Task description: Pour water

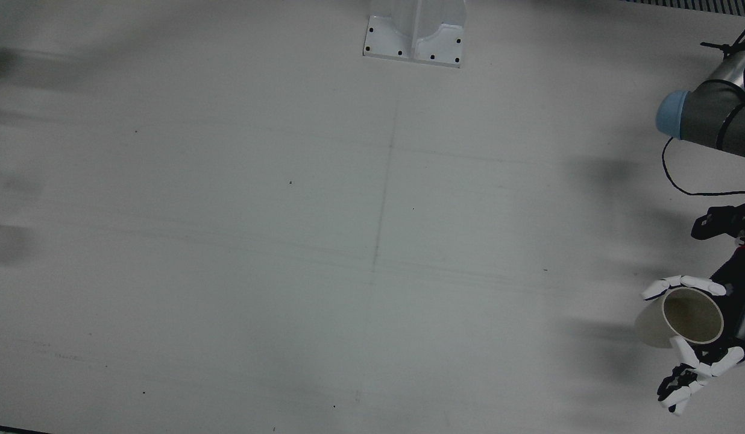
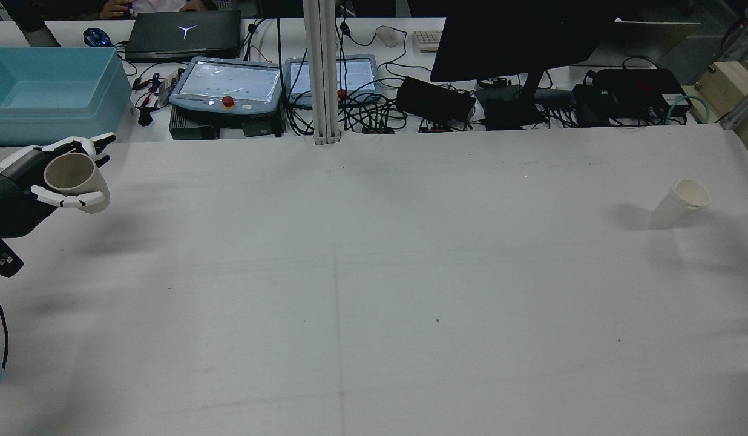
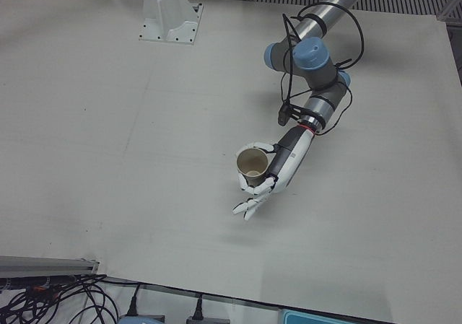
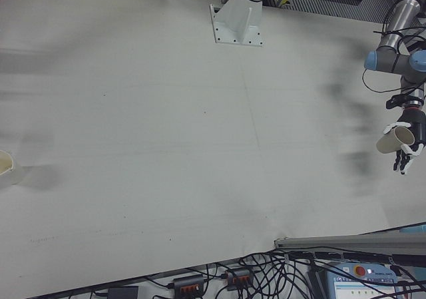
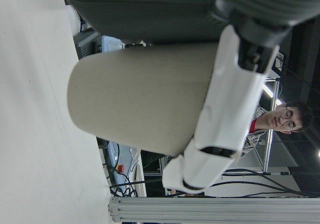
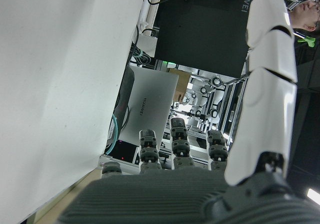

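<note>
Two paper cups, one (image 2: 76, 181) upright, gripped by left hand (image 2: 29, 188) fingers (image 2: 68, 200) (above counter (image 2: 374, 290)), other cup (image 2: 679, 204) standing far right, right hand (image 6: 210, 184) fingers spread, empty.

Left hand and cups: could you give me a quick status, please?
Left hand shut on a cup, held upright above the table. Right hand open, empty. Second cup across the table; nothing between.

Held cup (image 3: 253, 164): beige, plain. Left hand (image 3: 271, 180): white fingers, black palm. Second cup (image 2: 681, 203): off-white. Table (image 2: 374, 272): light grey. Bin (image 2: 47, 91): pale blue.
</note>
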Robot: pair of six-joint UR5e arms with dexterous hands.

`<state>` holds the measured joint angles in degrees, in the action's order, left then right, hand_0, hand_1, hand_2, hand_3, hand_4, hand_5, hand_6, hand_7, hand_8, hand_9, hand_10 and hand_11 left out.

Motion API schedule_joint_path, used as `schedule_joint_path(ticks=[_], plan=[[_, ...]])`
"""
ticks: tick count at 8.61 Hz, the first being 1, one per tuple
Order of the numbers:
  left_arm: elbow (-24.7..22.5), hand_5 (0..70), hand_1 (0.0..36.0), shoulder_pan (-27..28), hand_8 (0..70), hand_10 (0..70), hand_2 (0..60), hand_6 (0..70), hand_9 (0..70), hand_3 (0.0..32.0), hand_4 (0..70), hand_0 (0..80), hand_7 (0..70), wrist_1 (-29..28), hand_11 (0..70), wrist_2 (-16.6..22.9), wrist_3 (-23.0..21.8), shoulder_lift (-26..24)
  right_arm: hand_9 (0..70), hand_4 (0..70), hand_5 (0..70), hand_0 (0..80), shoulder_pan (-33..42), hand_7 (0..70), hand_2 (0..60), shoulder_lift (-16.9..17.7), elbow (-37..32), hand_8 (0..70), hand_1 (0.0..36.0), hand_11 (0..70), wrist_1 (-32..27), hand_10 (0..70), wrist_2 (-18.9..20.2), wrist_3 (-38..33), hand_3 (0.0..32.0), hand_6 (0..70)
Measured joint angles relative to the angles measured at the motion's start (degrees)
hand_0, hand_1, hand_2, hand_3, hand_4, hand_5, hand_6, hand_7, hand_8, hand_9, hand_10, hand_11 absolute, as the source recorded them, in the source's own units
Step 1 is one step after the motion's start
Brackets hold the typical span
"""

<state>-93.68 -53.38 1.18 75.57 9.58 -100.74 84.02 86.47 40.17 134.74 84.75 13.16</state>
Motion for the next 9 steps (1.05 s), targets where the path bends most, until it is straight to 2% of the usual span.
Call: schedule_joint_path(ticks=[1,2,4,6,9], plan=[[-0.4,70.0,36.0,0.0,10.4,4.7,60.0,17.1,3.1,0.0,36.0,80.0,10.9,0.2,11.1,0.0,0.0,0.0,10.7,14.4,9.2,57.5,-0.1,0.1,12.0,-0.4,-2.7,10.3,23.5,0.0,-1.5,0.0,0.0,0.3,0.0,17.8],[-0.9,70.0,36.0,0.0,10.3,4.6,60.0,17.0,3.0,0.0,35.9,80.0,10.8,0.5,11.0,0.0,0.0,0.0,9.1,14.8,9.0,57.8,-0.2,0.9,12.0,-0.6,-4.1,9.4,23.8,0.0,-2.2,0.0,0.0,0.4,0.0,17.5],[-1.5,70.0,36.0,0.0,10.1,4.7,60.0,16.6,2.7,0.0,35.1,80.0,10.3,1.3,11.1,0.0,-0.3,0.0,8.0,9.3,9.2,58.0,-0.5,3.0,12.5,-0.8,-4.9,8.6,24.8,0.0,-2.6,0.0,0.0,0.8,0.0,17.1],[-2.0,70.0,36.0,-0.1,10.2,4.7,60.0,16.7,2.9,0.0,35.0,80.0,10.3,1.8,11.2,0.0,-0.5,0.1,5.4,7.3,9.3,58.9,-1.8,2.3,12.8,-1.4,-4.9,6.6,25.9,0.0,-2.6,0.0,0.0,1.7,0.0,16.5],[-2.1,70.0,36.0,0.1,10.3,4.9,60.0,16.7,3.0,0.0,35.0,80.0,10.4,2.1,11.4,0.0,-0.5,0.0,5.4,7.4,9.6,59.4,-4.8,8.9,13.8,-2.4,-4.6,7.0,26.5,0.0,-2.6,0.0,-0.1,4.2,0.0,17.9]])
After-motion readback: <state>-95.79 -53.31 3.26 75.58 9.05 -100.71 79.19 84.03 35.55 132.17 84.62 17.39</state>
